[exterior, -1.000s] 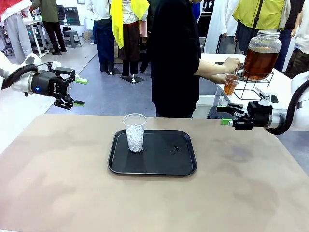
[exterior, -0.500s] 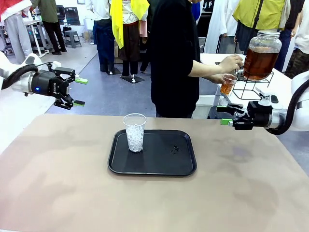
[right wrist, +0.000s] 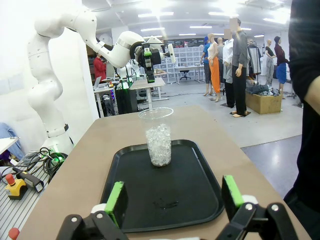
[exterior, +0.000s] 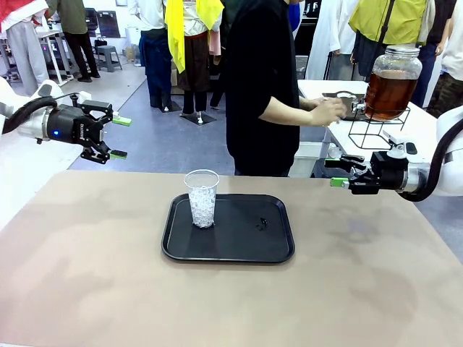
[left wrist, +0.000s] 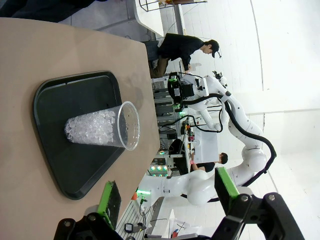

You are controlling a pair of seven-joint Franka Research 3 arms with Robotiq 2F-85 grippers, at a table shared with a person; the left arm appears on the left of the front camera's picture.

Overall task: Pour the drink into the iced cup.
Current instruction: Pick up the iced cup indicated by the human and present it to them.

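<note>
- An ice-filled cup (exterior: 202, 197) stands upright on the left part of a black tray (exterior: 239, 249) at mid-worktop (exterior: 87, 275).
- The left end effector (exterior: 120, 137) and the right end effector (exterior: 333, 172) hover at either side, wide open and empty, well apart from the cup.
- Beyond the worktop, a person's hand (exterior: 329, 112) reaches near a jar of brown drink (exterior: 391, 87).

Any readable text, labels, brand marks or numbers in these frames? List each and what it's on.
No text can be read in any view.
Clear plastic cup of ice: no print visible.
Black rectangular tray: no print visible.
Glass jar of brown drink: no label visible.
Background shelves and gear: too small and blurred to read.
</note>
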